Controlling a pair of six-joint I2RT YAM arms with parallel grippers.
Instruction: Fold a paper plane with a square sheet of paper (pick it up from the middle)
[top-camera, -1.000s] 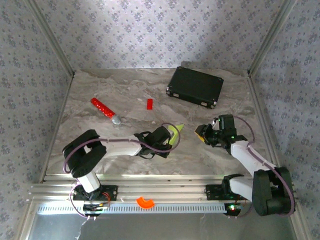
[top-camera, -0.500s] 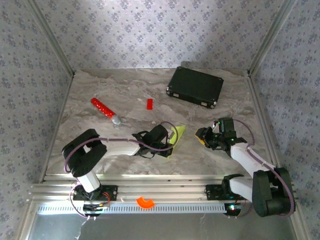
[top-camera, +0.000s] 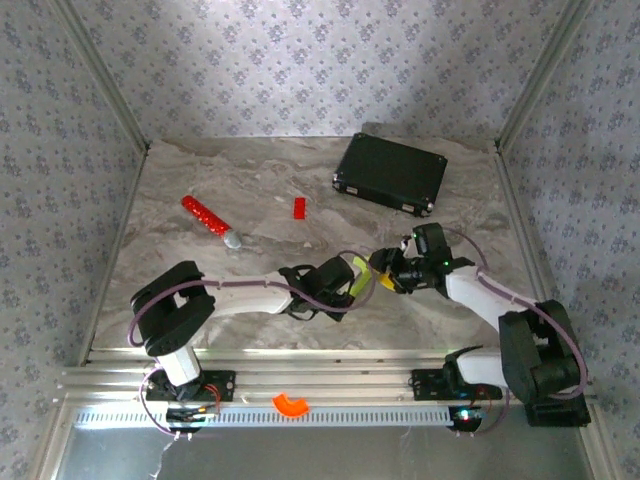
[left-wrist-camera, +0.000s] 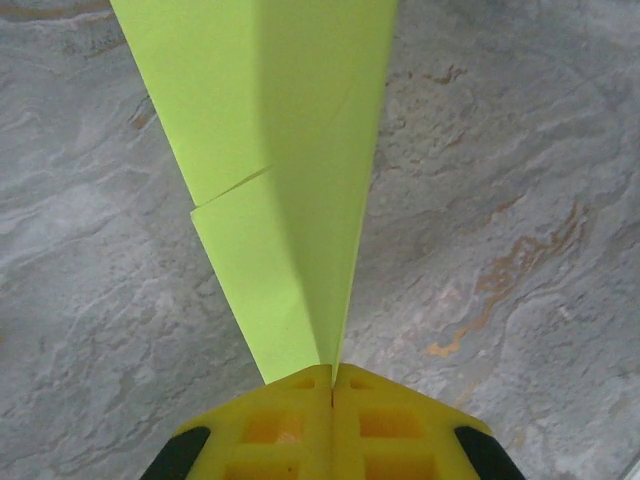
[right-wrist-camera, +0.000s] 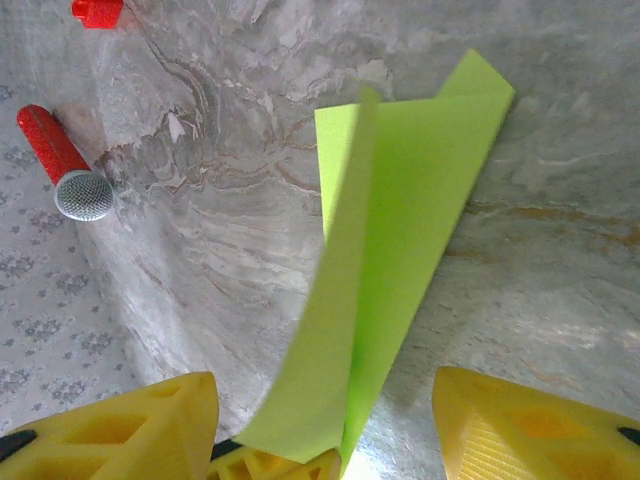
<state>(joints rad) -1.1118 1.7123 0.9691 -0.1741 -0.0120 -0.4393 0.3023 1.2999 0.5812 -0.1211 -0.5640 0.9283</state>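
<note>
- We see the lime paper (top-camera: 358, 272), already creased into a narrow tapering shape, well apart from the black case (top-camera: 390, 173), on the case's near side and slightly to its left
- It is held up at an angle, and we cannot tell whether its far end touches the table (top-camera: 200, 270)
- Our left gripper (left-wrist-camera: 332, 372) is clenched on the paper's narrow end: in the left wrist view its yellow fingers (left-wrist-camera: 390, 410) meet with the fold pinched between them
- Our right gripper (right-wrist-camera: 322, 395) is released, its fingers (right-wrist-camera: 150, 420) standing wide on either side of the loose flaps, touching nothing we can make out
- We judge the step in hand to be a second grip or a pressing of the crease
- One flap curls away from the other, so a closing pinch may catch a single layer or set a crooked crease
- The left grip sits on a thin tip, so a sideways pull from the right could slip the paper out or tear it
- The red stick (top-camera: 208, 219) and the red block (top-camera: 299, 207), both left of the case, look too far off to snag
</note>
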